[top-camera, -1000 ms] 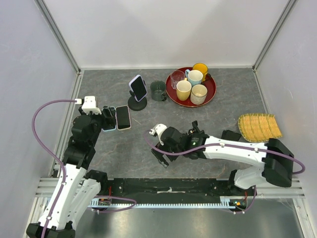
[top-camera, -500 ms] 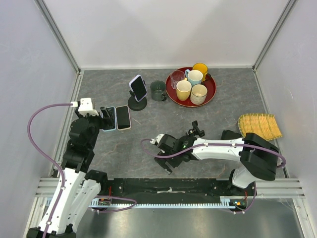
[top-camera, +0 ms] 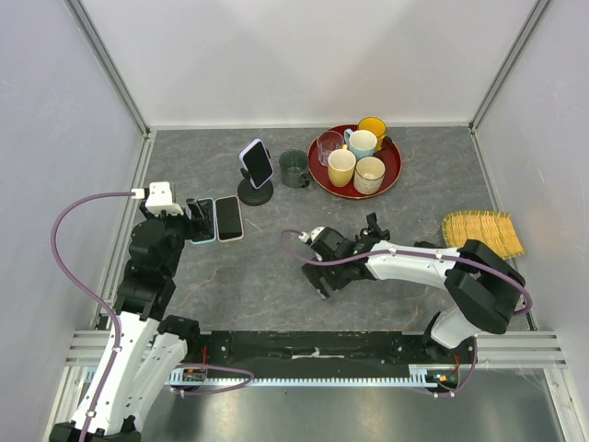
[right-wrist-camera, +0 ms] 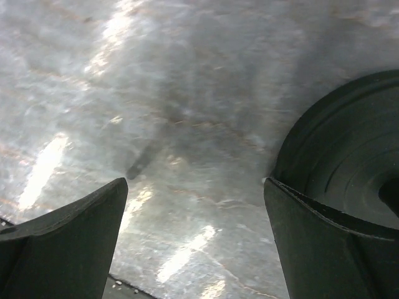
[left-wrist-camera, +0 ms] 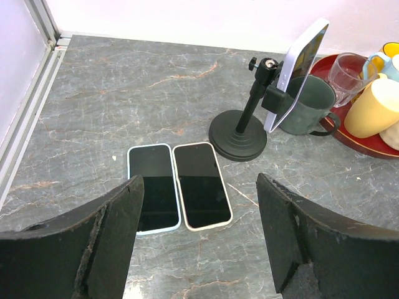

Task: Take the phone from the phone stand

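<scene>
The grey marbled table (top-camera: pixel 239 276), walled in white, carried everything in view. The left gripper (left-wrist-camera: pixel 199 182) hung with its fingers (left-wrist-camera: pixel 106 243) spread wide and nothing between them. Just beyond the fingertips two phones lay flat, side by side and touching: a light-blue-cased phone (left-wrist-camera: pixel 153 187) nearer the left finger and a pale-cased phone (left-wrist-camera: pixel 201 185) on its right. Farther out, past the right fingertip, the black phone stand (left-wrist-camera: pixel 240 134) stood upright on its round base, and the phone (left-wrist-camera: pixel 298 68) sat clamped in its holder, tilted, well apart from either gripper. A dark mug (left-wrist-camera: pixel 308 109) stood just behind the stand, and beyond that a red tray (top-camera: pixel 352 194) held several cups (top-camera: pixel 369 173). The right gripper (right-wrist-camera: pixel 194 184) hovered low over the table beside another round black base, its fingers (right-wrist-camera: pixel 62 243) parted and grasping nothing. A woven mat (top-camera: pixel 481 236) lay far off on the outer side of its arm.
</scene>
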### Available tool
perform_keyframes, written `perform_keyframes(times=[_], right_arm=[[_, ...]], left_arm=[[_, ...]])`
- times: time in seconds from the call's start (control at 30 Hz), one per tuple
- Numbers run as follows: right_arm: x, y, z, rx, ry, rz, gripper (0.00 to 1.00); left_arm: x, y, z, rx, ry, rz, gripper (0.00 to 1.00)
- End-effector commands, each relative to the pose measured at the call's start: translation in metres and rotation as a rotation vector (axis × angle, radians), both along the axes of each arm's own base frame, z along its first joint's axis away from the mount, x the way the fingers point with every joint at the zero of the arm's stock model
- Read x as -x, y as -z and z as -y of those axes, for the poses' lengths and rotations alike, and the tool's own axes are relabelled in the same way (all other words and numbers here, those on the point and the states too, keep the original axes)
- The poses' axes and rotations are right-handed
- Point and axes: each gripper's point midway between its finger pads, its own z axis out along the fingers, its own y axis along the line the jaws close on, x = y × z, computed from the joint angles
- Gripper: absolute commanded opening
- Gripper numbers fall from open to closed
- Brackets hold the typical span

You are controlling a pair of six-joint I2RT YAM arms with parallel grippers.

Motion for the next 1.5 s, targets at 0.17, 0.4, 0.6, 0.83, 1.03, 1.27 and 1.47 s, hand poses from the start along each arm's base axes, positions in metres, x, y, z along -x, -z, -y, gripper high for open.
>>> perform_keyframes(times=[0.17,0.4,0.6,0.83,1.03,1.27,1.47], right_arm=[[-0.053,0.011,0.057,0.077,0.223,0.012,0.98],[-0.094,-0.002,0.097,0.045,0.437,0.060,0.98],[-0.120,-0.033,0.101,-0.092,0.507,0.170,0.98],[-0.110,-0.060,0.069,-0.287,0.344,0.180,0.98],[-0.092,-0.103,0.032,-0.557,0.177,0.216,0.98],[-0.082,-0.127,0.021,-0.680,0.109,0.256,0.98],[-0.078,-0.138,0.016,-0.737,0.082,0.276,0.98]], left_arm=[[-0.002,-0.009,-0.003,-0.026,-0.014,0.041,0.79],[-0.003,-0.007,0.001,-0.022,0.006,0.034,0.79],[-0.007,0.000,0.012,-0.024,0.061,-0.001,0.79],[-0.011,0.009,0.035,-0.017,0.188,-0.038,0.79],[-0.024,0.014,0.067,0.032,0.332,-0.106,0.79],[-0.062,0.000,0.094,0.065,0.422,-0.189,0.78],[-0.115,0.010,0.102,-0.007,0.436,-0.268,0.78]])
